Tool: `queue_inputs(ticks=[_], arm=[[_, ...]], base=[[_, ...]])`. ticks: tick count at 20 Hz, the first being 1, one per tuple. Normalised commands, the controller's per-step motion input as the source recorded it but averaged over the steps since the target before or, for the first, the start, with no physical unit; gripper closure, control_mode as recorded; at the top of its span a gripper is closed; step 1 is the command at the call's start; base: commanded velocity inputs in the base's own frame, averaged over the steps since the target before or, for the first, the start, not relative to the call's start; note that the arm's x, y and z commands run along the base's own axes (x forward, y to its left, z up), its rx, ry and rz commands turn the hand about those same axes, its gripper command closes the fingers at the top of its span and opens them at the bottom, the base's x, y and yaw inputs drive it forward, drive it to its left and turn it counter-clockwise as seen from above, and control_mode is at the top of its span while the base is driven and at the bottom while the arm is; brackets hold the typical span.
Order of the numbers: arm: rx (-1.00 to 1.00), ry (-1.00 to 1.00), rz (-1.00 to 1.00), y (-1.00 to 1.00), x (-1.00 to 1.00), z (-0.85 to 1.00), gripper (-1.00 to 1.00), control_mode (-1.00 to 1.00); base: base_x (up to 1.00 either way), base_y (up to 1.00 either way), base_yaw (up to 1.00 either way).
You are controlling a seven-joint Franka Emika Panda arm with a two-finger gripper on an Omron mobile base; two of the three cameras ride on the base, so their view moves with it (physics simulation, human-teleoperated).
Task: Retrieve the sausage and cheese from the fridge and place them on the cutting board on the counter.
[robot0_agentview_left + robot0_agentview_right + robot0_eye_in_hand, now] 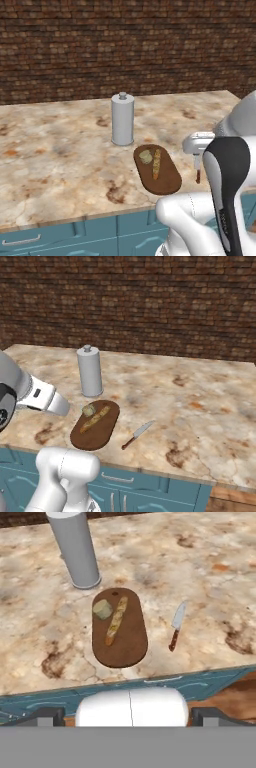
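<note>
On the marbled counter (60, 150) (200, 401) (30, 627), near its front edge, lies the dark brown oval cutting board (165, 180) (95, 436) (125, 647). The tan-yellow cheese (145, 156) (88, 410) (103, 609) rests on the board's far end, beside the longer tan sausage. My gripper (129, 716) hangs above the counter's front edge, looking down at the board. It is open, its fingertips (46, 714) wide apart with nothing between them. The fridge is out of view.
A tall grey canister (122, 119) (89, 372) (76, 549) stands just behind the board. A knife (137, 435) (176, 625) with a red-brown handle lies to the board's right. A brick wall (125, 45) backs the counter, and teal cabinet fronts (75, 237) run below it.
</note>
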Motion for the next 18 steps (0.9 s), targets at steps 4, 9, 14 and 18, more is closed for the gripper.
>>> queue_inputs(ticks=[4,9,14,18], arm=[[-0.01,-0.12,0.0,-0.01,-0.29,0.01,-1.0,1.0],[0.0,0.0,0.0,0.0,0.0,0.0,-1.0,1.0],[0.0,0.0,0.0,0.0,0.0,0.0,-1.0,1.0],[0.0,0.0,0.0,0.0,0.0,0.0,-1.0,1.0]], base=[[-0.08,0.0,0.0],[-0.01,-0.02,0.0],[-1.0,-0.17,-0.1],[-0.87,-0.27,-0.29]])
